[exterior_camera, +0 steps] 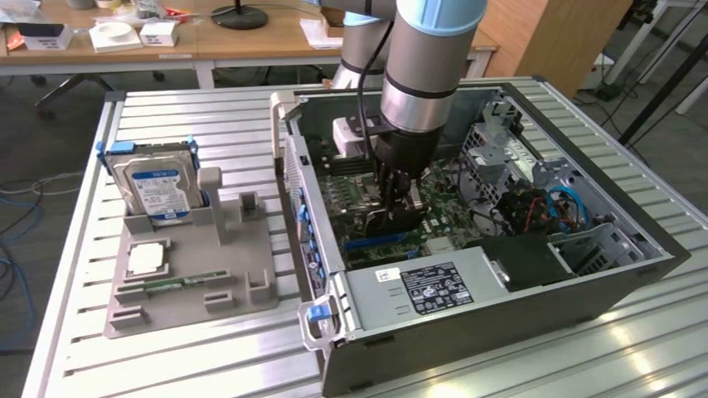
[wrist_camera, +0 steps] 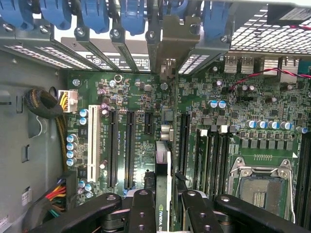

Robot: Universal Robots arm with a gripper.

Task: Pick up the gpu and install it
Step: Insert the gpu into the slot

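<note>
My gripper (exterior_camera: 399, 207) reaches down into the open computer case (exterior_camera: 332, 274) and is shut on the gpu (exterior_camera: 385, 222), a thin black card held on edge just above the green motherboard (exterior_camera: 443, 195). In the wrist view the gpu (wrist_camera: 162, 165) runs as a narrow blade from between my fingers (wrist_camera: 142, 208) toward the case's rear wall. Its greyish metal bracket (wrist_camera: 171, 43) stands among the blue slot clips (wrist_camera: 131, 14). The card lies parallel to the black expansion slots (wrist_camera: 129, 145). Whether its edge sits in a slot I cannot tell.
Left of the case, a grey fixture (exterior_camera: 188, 286) holds a silver blue-labelled hard drive (exterior_camera: 158, 186) and a square silver CPU chip (exterior_camera: 147, 259). Inside the case are the power supply (exterior_camera: 443, 286), blue cables (exterior_camera: 564, 207), an open CPU socket (wrist_camera: 260, 187) and a white slot (wrist_camera: 92, 141).
</note>
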